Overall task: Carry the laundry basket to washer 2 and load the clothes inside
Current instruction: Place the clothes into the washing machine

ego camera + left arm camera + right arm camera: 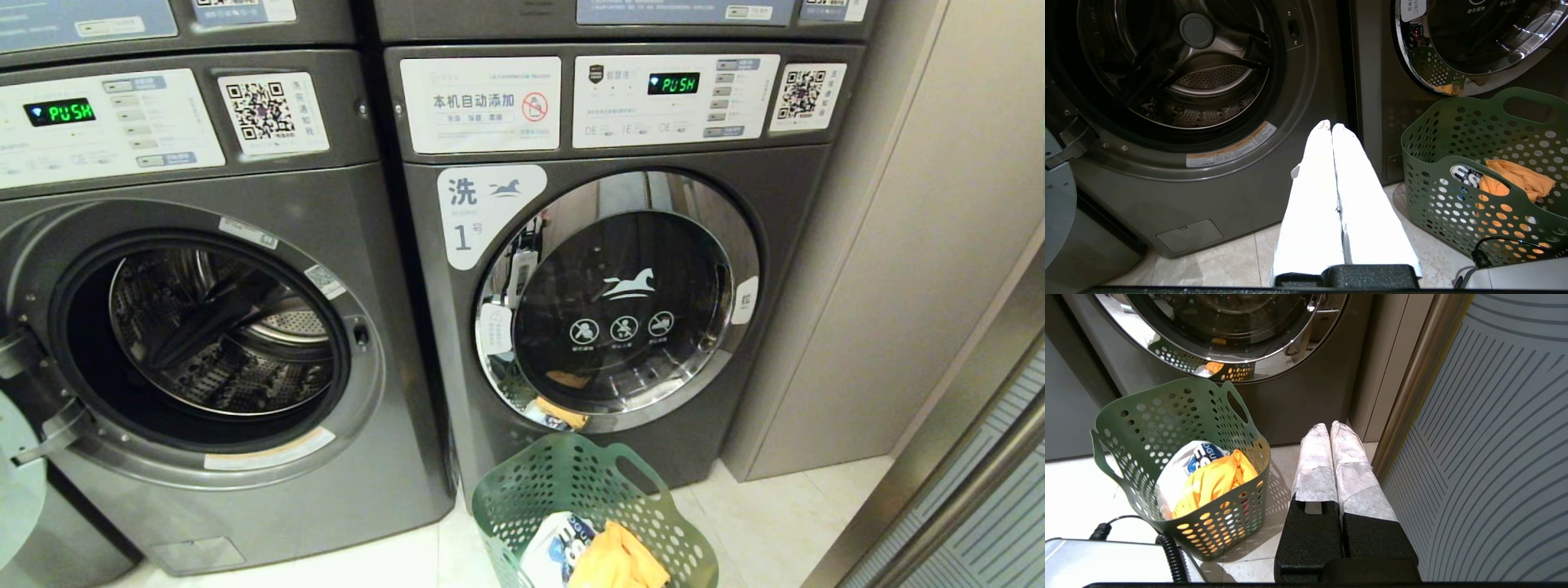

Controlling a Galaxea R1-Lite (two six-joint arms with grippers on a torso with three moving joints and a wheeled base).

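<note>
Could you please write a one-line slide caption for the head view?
Green laundry basket of clothes on the floor before closed washer 1, beside an open washer.

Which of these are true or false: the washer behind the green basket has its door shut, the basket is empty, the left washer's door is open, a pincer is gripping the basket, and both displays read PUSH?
1. True: the dark grey washer labelled 1 has its door shut.
2. False: the dark green perforated plastic basket holds an orange garment and a white printed one.
3. True: the grey left washer is open.
4. False: the left pincer and right pincer are shut on nothing.
5. True.
</note>
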